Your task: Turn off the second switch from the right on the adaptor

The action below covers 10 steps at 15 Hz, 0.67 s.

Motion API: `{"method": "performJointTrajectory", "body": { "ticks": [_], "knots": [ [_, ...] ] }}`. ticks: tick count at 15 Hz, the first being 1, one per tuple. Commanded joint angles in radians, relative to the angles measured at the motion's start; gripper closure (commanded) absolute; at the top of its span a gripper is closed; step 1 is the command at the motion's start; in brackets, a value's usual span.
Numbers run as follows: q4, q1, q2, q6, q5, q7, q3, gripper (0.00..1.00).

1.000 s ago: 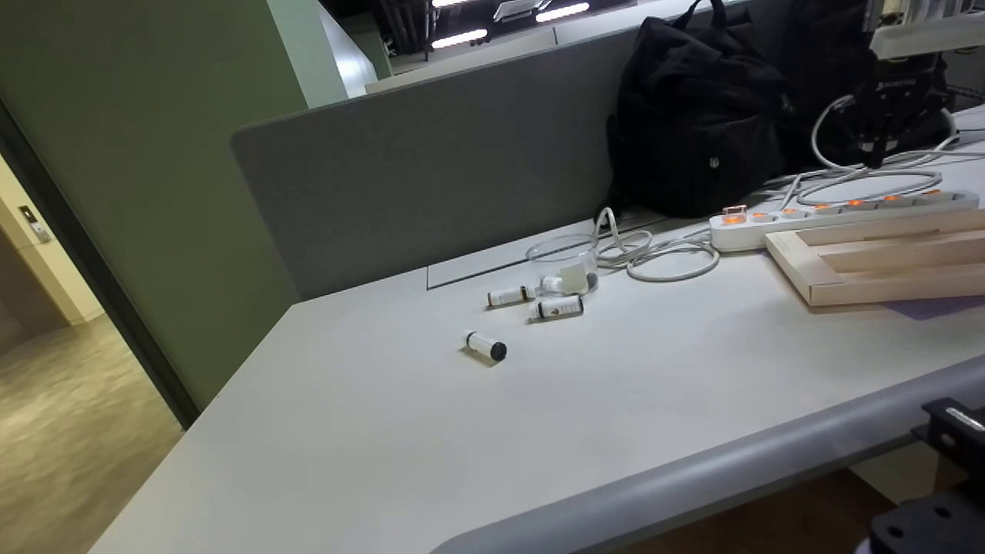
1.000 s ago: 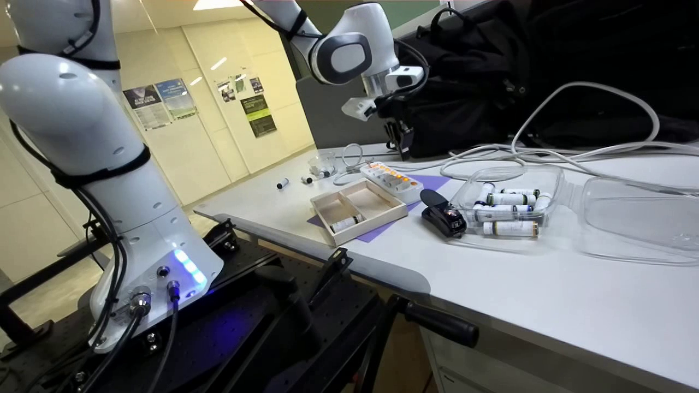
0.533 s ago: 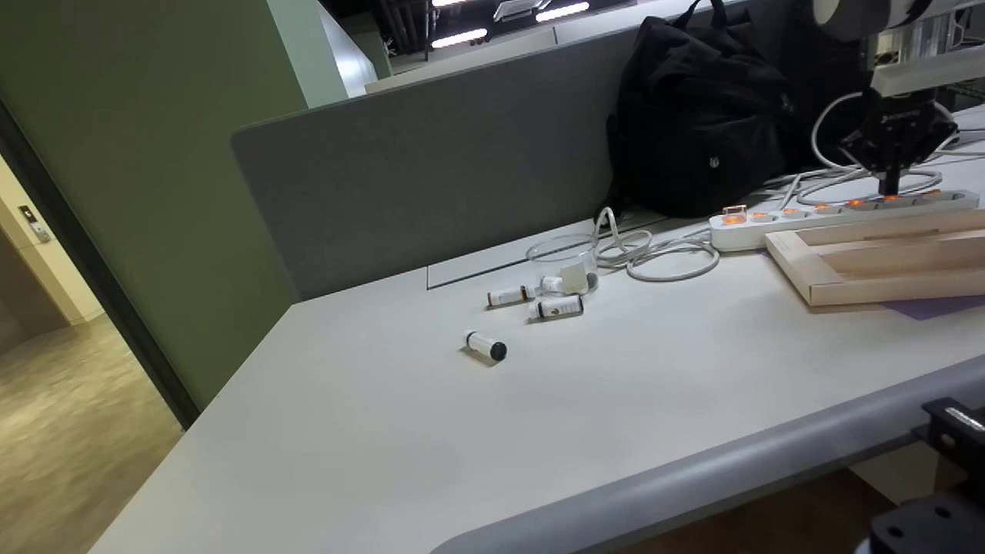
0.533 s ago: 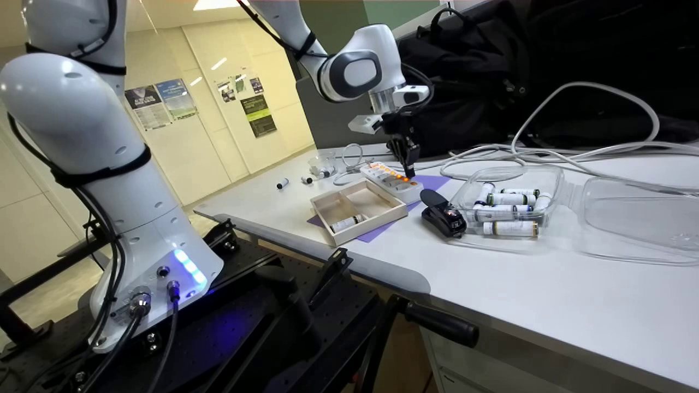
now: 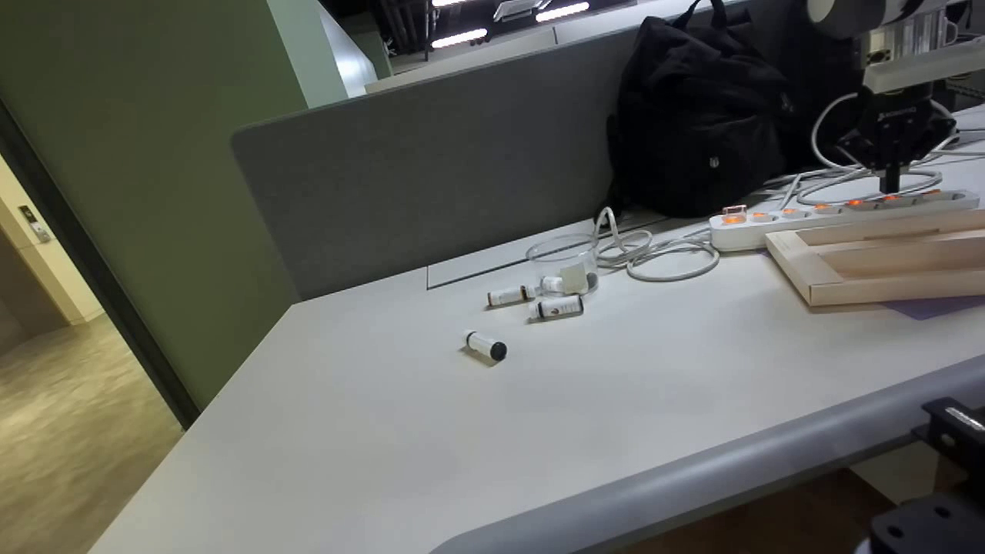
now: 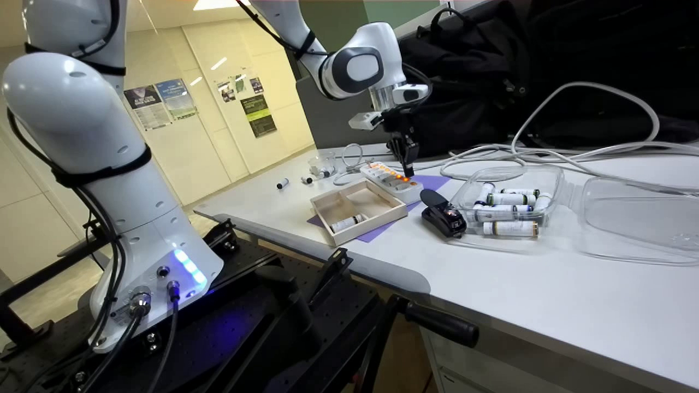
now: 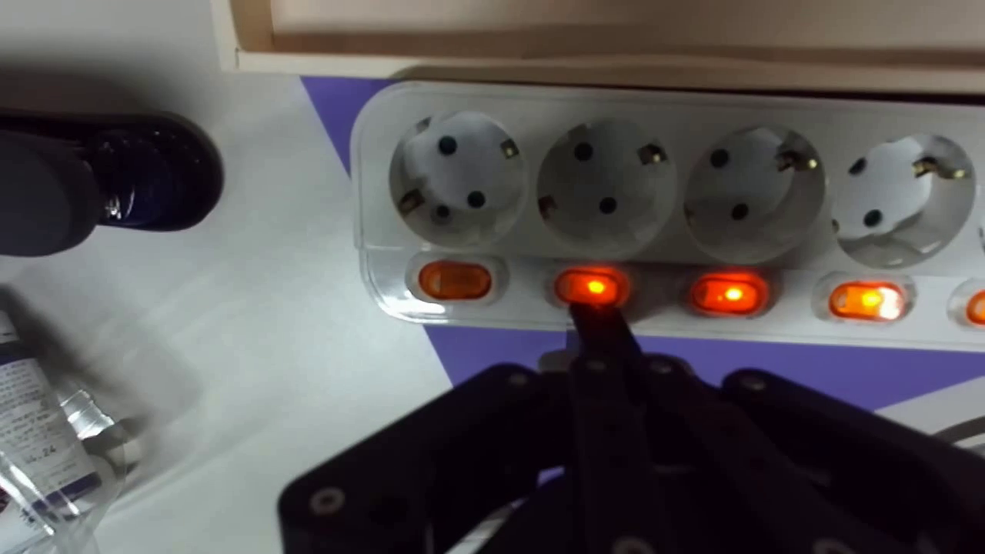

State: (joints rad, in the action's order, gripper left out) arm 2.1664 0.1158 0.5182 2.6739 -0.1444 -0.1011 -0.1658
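Note:
The adaptor [image 7: 531,192], a long white power strip, lies on the table; it also shows in both exterior views [image 5: 739,237] [image 6: 409,195]. In the wrist view its end switch [image 7: 455,280] is dark orange and unlit. The second switch from that end [image 7: 592,286] glows orange, as do the others along the row. My gripper [image 7: 600,312] is shut and empty, pointing down, with its tips at the lower edge of that second switch. In both exterior views the gripper [image 5: 889,188] [image 6: 408,173] is right over the strip. I cannot tell whether the tips touch the switch.
A wooden tray [image 7: 616,69] lies alongside the strip, over a purple sheet [image 7: 492,354]. A black stapler [image 6: 445,215] is near the strip's end. A clear container [image 6: 554,188] holds several small bottles. White cables [image 6: 502,174] and a black backpack [image 5: 692,115] are behind.
My gripper has come down from above and behind to the adaptor's switch row. In the last half second it has risen very slightly. The tray, bottles and strip have not moved.

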Motion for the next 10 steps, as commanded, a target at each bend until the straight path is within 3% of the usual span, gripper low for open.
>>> {"method": "performJointTrajectory", "body": {
  "ticks": [1,10],
  "knots": [
    [-0.015,-0.008,-0.022,-0.048,0.026,-0.050,-0.010,1.00],
    [-0.017,-0.009,-0.002,-0.071,0.027,-0.061,-0.004,1.00]
  ]
}}
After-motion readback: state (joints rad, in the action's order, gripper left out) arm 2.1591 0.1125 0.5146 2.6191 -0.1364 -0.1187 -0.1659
